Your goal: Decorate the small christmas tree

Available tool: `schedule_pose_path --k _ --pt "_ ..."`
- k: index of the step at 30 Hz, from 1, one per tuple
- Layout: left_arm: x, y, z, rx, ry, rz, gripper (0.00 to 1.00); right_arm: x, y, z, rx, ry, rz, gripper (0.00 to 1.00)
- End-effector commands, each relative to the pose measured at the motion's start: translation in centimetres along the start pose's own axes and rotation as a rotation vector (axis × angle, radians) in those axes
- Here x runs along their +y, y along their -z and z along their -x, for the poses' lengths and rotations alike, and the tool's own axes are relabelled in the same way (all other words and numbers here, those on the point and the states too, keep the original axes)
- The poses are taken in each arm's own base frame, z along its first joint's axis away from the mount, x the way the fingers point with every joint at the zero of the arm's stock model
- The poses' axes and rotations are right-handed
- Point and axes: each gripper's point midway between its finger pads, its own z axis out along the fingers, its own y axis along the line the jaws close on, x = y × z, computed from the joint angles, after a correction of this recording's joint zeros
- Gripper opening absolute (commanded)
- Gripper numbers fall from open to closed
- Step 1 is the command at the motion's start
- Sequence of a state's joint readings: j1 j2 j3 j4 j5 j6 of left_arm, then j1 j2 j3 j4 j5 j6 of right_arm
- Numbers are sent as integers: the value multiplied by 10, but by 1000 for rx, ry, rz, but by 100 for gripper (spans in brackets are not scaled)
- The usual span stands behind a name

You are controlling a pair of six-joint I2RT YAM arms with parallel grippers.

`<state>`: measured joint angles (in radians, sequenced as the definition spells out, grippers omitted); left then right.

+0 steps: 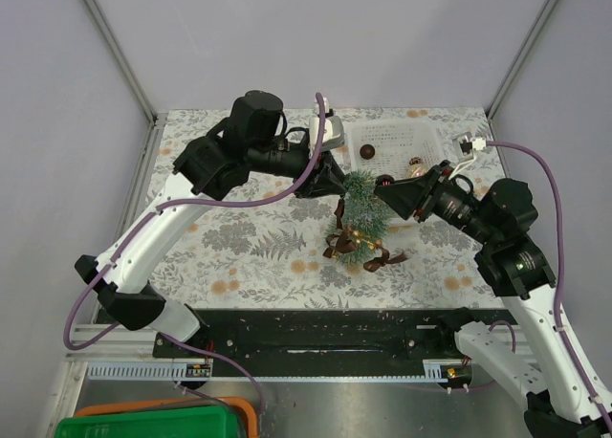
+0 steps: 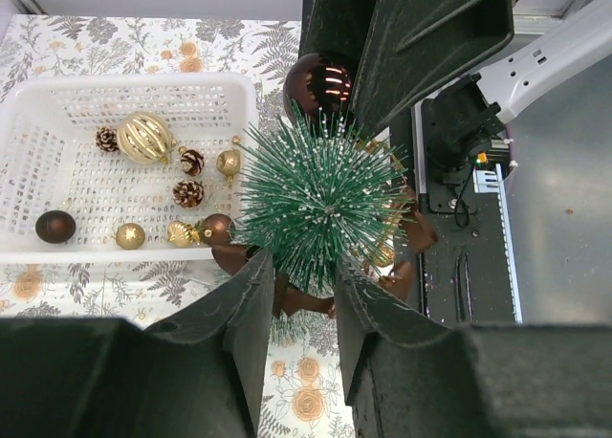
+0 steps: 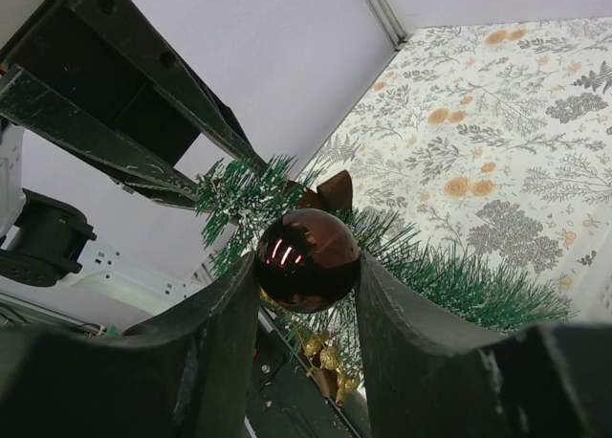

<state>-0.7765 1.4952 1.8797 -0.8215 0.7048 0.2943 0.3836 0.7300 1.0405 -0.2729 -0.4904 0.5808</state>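
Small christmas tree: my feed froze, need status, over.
Left pincer straddling small christmas tree, grip unconfirmed. Right pincer shut on brown bauble, right beside the tree. Nothing seen in the way, over.

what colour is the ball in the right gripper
Glossy dark brown with a reddish sheen. The ball shows best in the right wrist view.

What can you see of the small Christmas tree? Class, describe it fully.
The small cone-shaped Christmas tree with frosted dark-green bristles is up in the air above the leaf-print tablecloth, beside the white plastic basket. Brown ribbon bows and small gold ornaments hang low on it; its base is hidden. The left gripper has its jaws pinching the bristles from two sides, and the right gripper holds a shiny dark-brown bauble against its upper branches.
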Motion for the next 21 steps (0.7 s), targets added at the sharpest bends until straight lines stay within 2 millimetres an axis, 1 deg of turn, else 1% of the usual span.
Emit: schedule_pose_path --k 1,8,10,15,19,21 --pt "-4 13 28 -69 -72 15 34 8 -4 6 -26 36 50 19" --pt "-8 15 29 -74 -71 8 35 -4 -6 2 -29 36 5 18" --pt "-8 15 28 -73 -70 4 35 -9 -5 5 -47 42 -19 17" --pt "-9 16 29 -76 -72 2 32 -19 -1 8 -79 67 -82 16" --pt "-12 17 27 -70 -74 -9 25 -20 4 14 -99 92 -108 16" --pt "-14 17 26 -69 -75 -14 24 -18 5 18 -108 99 -108 16"
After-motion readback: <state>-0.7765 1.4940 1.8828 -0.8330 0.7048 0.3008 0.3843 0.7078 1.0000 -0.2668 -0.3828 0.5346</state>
